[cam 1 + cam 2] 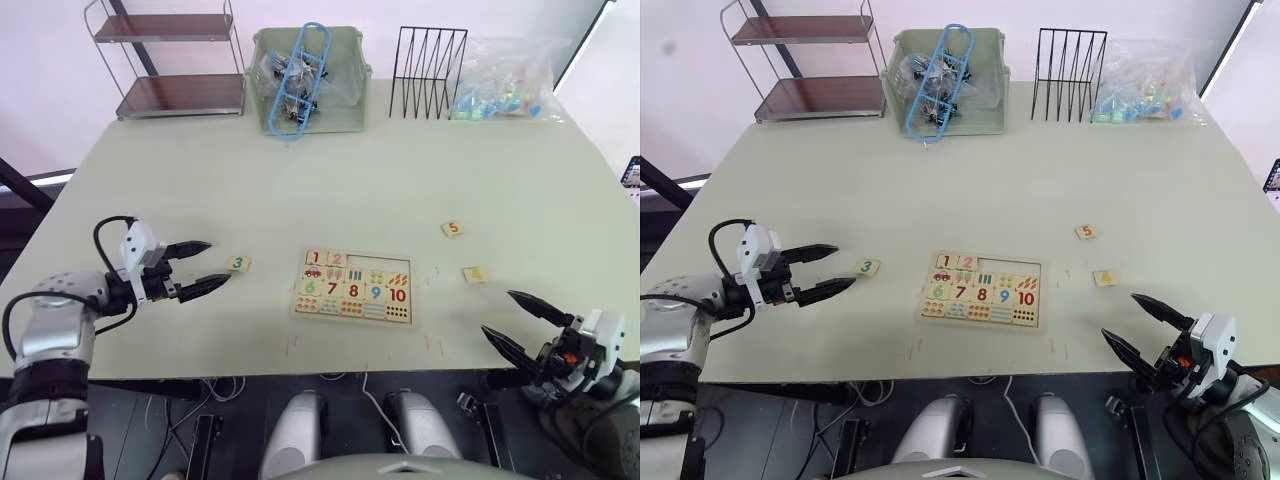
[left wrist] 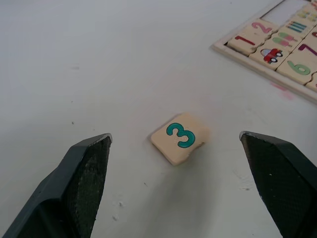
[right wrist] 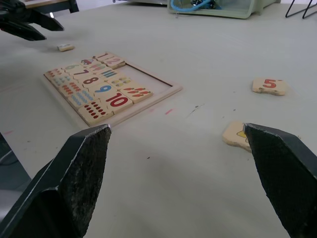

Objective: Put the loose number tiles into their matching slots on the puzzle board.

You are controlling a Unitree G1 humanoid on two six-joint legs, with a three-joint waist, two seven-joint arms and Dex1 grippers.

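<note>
The puzzle board (image 1: 403,268) lies flat near the table's front middle, with tiles 1 and 2 seated in its top row and empty slots (image 1: 385,266) beside them. A loose tile with a green 3 (image 1: 238,264) rests left of the board; my left gripper (image 1: 208,264) is open just left of it, and the tile (image 2: 179,137) lies between and beyond the fingertips in the left wrist view. A tile with a red 5 (image 1: 452,229) and a tile with a yellow digit (image 1: 474,274) lie right of the board. My right gripper (image 1: 512,321) is open near the front right edge.
Along the far edge stand a two-tier metal shelf (image 1: 170,60), a green bin (image 1: 308,80) with a long blue frame lying across it, a black wire rack (image 1: 428,58) and a clear bag of coloured pieces (image 1: 505,82).
</note>
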